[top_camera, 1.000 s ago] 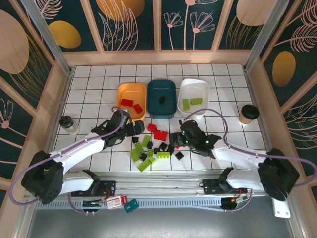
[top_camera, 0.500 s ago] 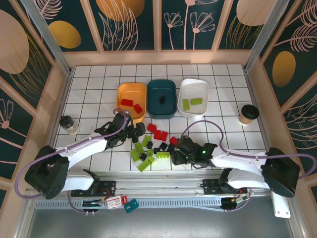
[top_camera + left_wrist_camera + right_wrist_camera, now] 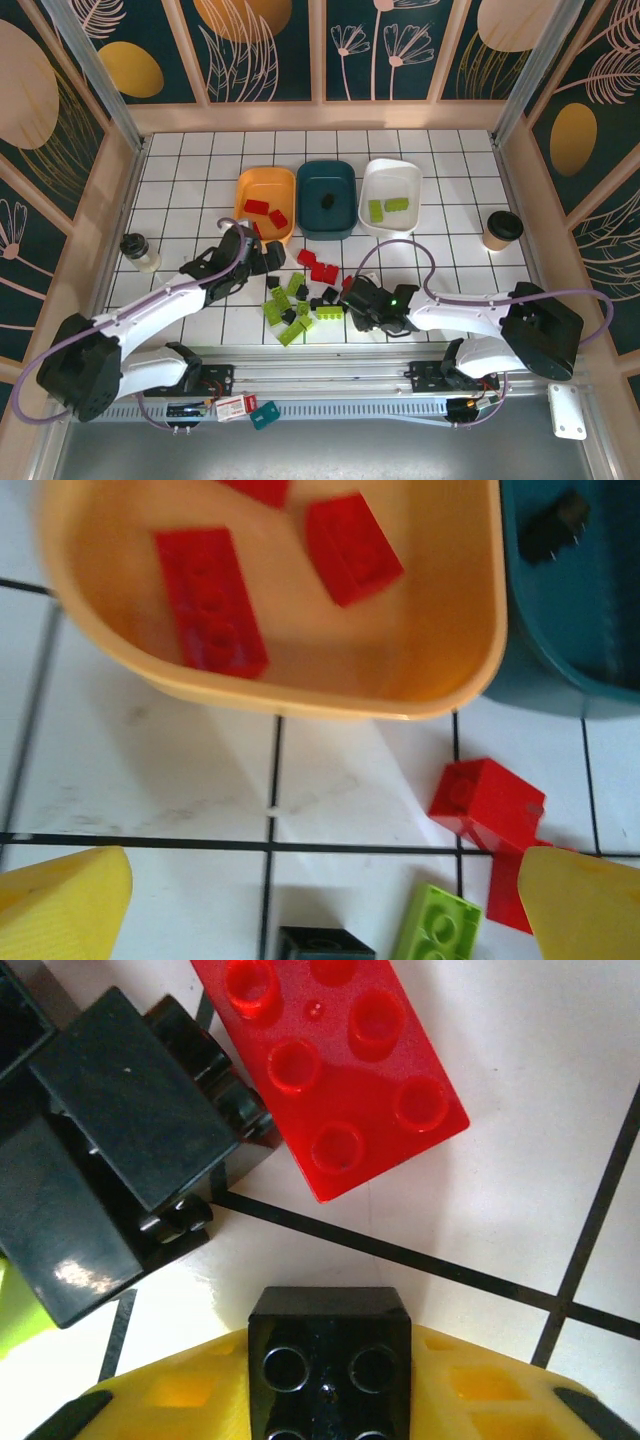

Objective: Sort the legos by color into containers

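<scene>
in the overhead view three tubs stand in a row in the upper middle of the white tiled table (image 3: 180, 180): the orange tub (image 3: 262, 185) on the left holding red bricks (image 3: 257, 207), the dark teal tub (image 3: 335, 180) in the centre with one small black piece (image 3: 326, 200), and the white tub (image 3: 395, 180) on the right with two lime green bricks (image 3: 376, 210). the loose legos (image 3: 322, 271), red, green and black mixed, lie scattered just below the tubs at the centre of the frame. the left gripper (image 3: 262, 262) hangs at the left edge of that scatter, just below the orange tub's lower rim. in its wrist view the two yellow fingertips (image 3: 60, 905) sit in the lower corners, spread wide with nothing held between them. the orange tub fills the upper left, and a loose red brick (image 3: 487, 802), a green brick (image 3: 435, 925) and a dark brick (image 3: 325, 945) lie on the tiles along the bottom. the right gripper (image 3: 350, 296) is low at the right edge of the scatter. its wrist view shows a black brick (image 3: 330, 1350) at bottom centre, pressed between the yellow pads (image 3: 180, 1400) on either side, so the fingers are closed on it. a red six-stud brick (image 3: 335, 1070) lies flat at top centre, and larger black bricks (image 3: 120, 1150) are stacked at the left. a lidded paper cup (image 3: 502, 229) stands at the far right and a small lidded cup (image 3: 140, 252) at the far left.
</scene>
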Available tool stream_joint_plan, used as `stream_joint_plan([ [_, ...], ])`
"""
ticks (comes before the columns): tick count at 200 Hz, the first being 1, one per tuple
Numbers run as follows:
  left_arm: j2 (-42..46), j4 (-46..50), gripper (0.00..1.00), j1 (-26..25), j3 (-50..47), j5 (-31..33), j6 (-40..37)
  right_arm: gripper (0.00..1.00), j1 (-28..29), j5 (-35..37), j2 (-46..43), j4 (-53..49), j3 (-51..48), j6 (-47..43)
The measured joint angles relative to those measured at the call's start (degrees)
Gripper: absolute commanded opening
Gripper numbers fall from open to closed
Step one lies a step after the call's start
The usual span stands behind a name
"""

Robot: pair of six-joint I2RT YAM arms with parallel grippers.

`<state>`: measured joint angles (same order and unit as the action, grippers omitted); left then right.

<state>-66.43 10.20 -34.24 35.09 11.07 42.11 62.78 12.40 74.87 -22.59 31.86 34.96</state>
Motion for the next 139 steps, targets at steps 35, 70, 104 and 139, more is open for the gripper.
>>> stream_joint_plan([
  [35, 7.67, 3.32, 0.99, 0.00, 0.15, 9.66, 0.26, 0.24, -0.63, 1.14, -5.64, -1.97, 0.17, 0.07],
  [70, 11.72, 5.27, 0.99, 0.00, 0.07, 16.70, 1.33, 0.22, -5.99, 0.96, -14.08, -3.34, 3.56, -2.05],
  [104, 12.41, 6.14, 0.99, 0.00, -1.05, 18.71, 1.84, 0.22, -15.96, -1.97, -11.89, 0.20, 11.10, -8.96],
  [139, 12.39, 6.71, 0.99, 0.00, -2.05, 18.27, 2.25, 0.22, -23.39, -6.88, 2.05, 9.64, 20.72, -15.45],
])
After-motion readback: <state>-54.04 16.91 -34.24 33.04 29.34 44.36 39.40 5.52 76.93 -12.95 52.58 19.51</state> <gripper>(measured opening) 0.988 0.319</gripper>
